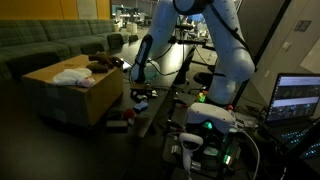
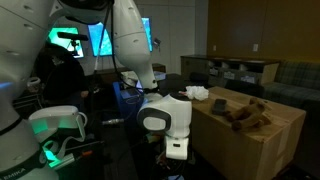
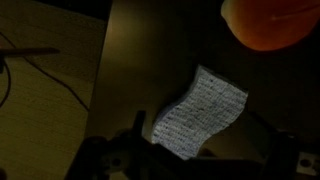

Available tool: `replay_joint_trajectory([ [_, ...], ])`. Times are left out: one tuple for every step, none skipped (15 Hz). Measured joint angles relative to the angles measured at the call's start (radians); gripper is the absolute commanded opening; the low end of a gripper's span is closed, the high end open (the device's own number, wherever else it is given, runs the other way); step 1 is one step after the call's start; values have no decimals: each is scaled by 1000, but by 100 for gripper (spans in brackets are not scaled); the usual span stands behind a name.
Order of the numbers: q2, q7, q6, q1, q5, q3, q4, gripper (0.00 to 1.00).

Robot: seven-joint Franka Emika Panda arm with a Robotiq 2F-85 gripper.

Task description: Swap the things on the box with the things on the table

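Our claw (image 3: pixel 195 165) hangs wide and empty. Just ahead of it a pale wavy-edged sponge (image 3: pixel 200 110) lies on the dark tabletop (image 3: pixel 130 60); farther ahead an orange thing (image 3: pixel 268 20) is cut off by the frame. We judge a shallow pinch could catch too little and let the sponge slip. Beside the claw stands the box (image 1: pixel 88 100), carrying a white bundle (image 1: pixel 72 75) and a brown object (image 1: pixel 100 65) too dim to name.

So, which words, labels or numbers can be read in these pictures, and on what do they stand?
None can be read.
Laptop screen: content too small and blurred.
Monitor: blurred.
Pale sponge in the wrist view: surface texture, no writing.
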Motion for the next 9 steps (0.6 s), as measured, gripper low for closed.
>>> replay_joint_trajectory([
  [9,19,7,-8,12,9,3,100],
  [18,37,13,-15,21,17,9,100],
  [28,56,14,-20,24,21,18,100],
  [40,77,14,-23,24,21,29,100],
  [53,99,14,-24,24,21,43,100],
  [68,118,14,-25,24,21,58,100],
  [83,140,13,-25,24,19,73,100],
  [99,160,13,-25,24,17,89,100],
  [115,178,13,-25,24,14,104,100],
])
